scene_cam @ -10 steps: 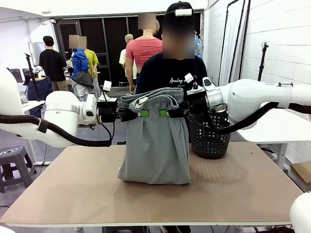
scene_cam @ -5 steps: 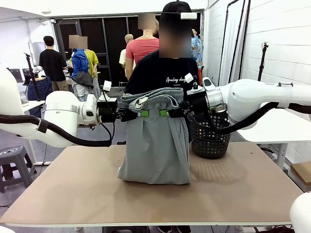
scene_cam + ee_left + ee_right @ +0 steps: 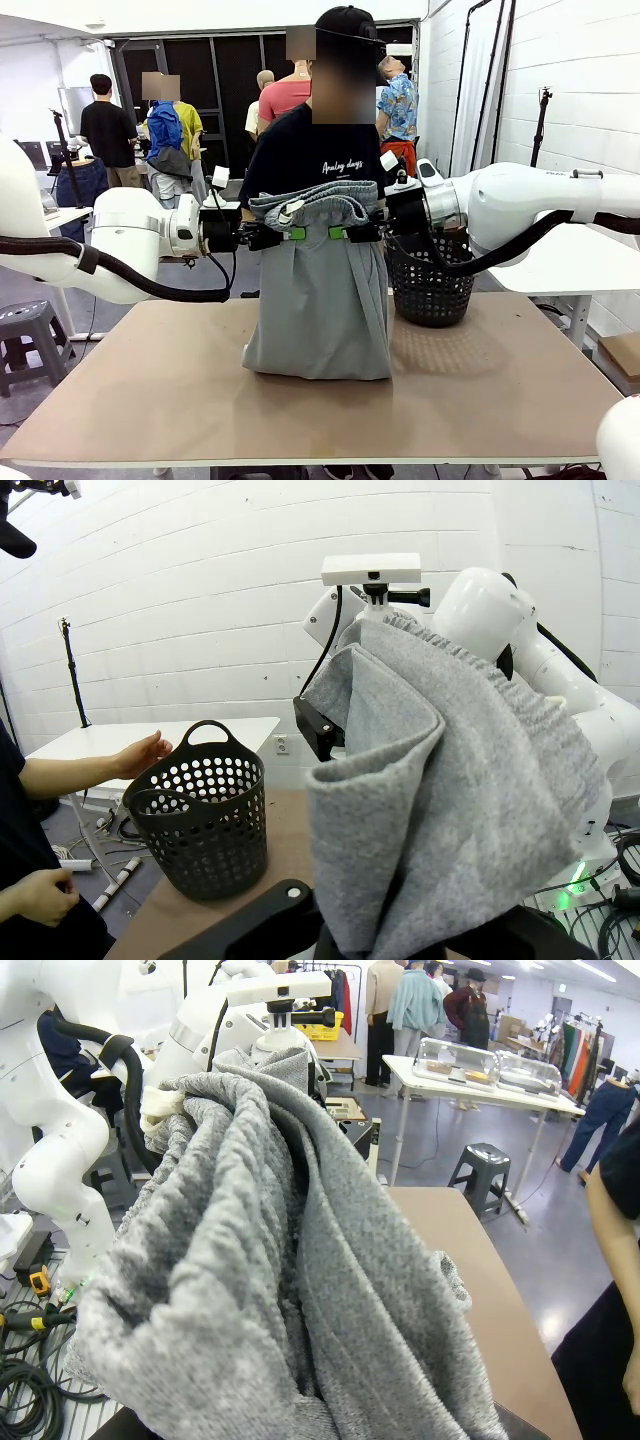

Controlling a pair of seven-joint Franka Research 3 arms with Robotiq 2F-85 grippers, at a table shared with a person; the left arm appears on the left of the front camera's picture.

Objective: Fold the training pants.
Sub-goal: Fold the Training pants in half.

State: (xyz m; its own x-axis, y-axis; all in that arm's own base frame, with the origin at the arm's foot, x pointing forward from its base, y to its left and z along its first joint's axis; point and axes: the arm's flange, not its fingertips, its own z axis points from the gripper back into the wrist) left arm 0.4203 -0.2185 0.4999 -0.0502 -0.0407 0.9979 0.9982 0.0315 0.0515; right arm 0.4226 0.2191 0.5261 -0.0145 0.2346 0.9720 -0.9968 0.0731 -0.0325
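A: Front view first. Seeing the training pants (image 3: 320,290) hanging at centre frame, waistband up, lower edge hanging straight and flat.

B: Gripped how?

A: Left gripper (image 3: 292,234) pinching the waistband from frame left, right gripper (image 3: 338,234) from frame right, fingers of both closed on the cloth, green pads nearly meeting. Probably holding it up and stretched so the legs drape flat before laying down for a fold.

B: Anything beside it?

A: Black mesh basket (image 3: 430,285) standing right of centre, behind the right arm. Person (image 3: 310,160) standing behind the pants at upper centre.

B: Left wrist view?

A: Grey jersey (image 3: 450,800) crowding the right half, folded over at the grip. Showing something hidden in the front view: a hand (image 3: 140,755) reaching toward the basket (image 3: 200,820) rim at mid left, apart from it.

B: Right wrist view?

A: Cloth (image 3: 270,1260) again, filling centre and left, ribbed waistband gathered on the left, a white bit near upper left, possibly the drawstring. Bare counter (image 3: 470,1260) running away at right, confirming room for laying the pants down.
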